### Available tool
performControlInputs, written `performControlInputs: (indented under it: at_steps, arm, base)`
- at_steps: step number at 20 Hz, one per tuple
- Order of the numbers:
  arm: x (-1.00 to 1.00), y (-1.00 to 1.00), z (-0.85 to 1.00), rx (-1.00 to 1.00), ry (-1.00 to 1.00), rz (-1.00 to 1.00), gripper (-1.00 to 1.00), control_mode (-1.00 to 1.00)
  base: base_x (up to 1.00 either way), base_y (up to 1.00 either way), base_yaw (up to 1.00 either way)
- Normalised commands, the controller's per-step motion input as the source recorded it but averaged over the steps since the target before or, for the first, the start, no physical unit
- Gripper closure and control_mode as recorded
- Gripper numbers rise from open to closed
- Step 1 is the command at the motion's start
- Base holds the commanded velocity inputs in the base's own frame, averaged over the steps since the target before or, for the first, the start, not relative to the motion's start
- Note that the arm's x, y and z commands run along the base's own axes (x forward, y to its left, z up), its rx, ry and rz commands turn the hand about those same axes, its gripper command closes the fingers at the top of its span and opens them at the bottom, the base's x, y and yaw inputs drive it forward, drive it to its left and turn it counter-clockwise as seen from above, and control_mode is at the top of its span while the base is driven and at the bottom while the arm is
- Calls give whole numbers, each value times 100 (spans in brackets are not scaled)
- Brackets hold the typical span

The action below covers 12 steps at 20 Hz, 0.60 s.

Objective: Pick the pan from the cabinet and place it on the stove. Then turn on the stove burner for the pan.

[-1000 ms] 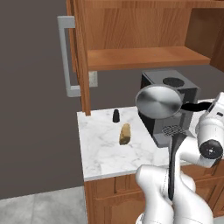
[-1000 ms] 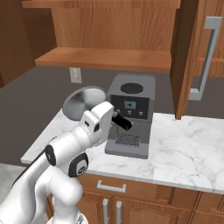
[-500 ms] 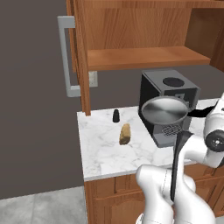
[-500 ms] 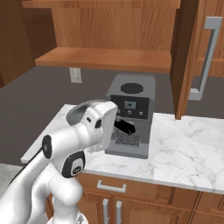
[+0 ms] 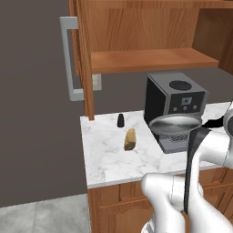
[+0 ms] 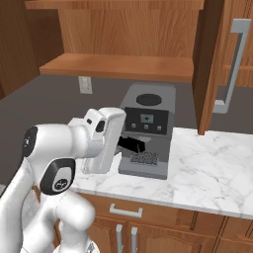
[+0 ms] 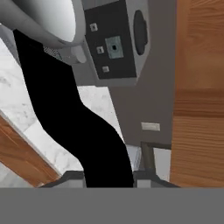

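while the pan (image 5: pixel 175 124) is carried, clear of the cabinet (image 5: pixel 136 41)

gripper (image 7: pixel 109 173) clamped narrow on the pan's black handle (image 7: pixel 74 127); pan hangs level just in front of the coffee machine (image 5: pixel 175 102), above the surface (image 5: pixel 107 150). keep the pan level and swing wide of the machine. stove out of frame; fingertips hidden behind the handle.

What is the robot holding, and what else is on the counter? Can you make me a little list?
held: pan, gripper shut on its black handle
pan position: in the air, in front of the coffee machine
cabinet: door open, shelf bare
counter: coffee machine, small dark shaker, bread roll
stove: not in view
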Motion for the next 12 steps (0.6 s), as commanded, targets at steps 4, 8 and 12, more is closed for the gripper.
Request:
performControlInputs:
  at_steps: [4,8,12]
  arm:
    - [-44,34,-1,0,14,0,100,-100]
    - [-32,29,-5,0,6,0,100,-100]
    - [-4,16,-2,0,2,0,100,-100]
  base:
    - [0,0,0]
    - [0,0,0]
    - [0,0,0]
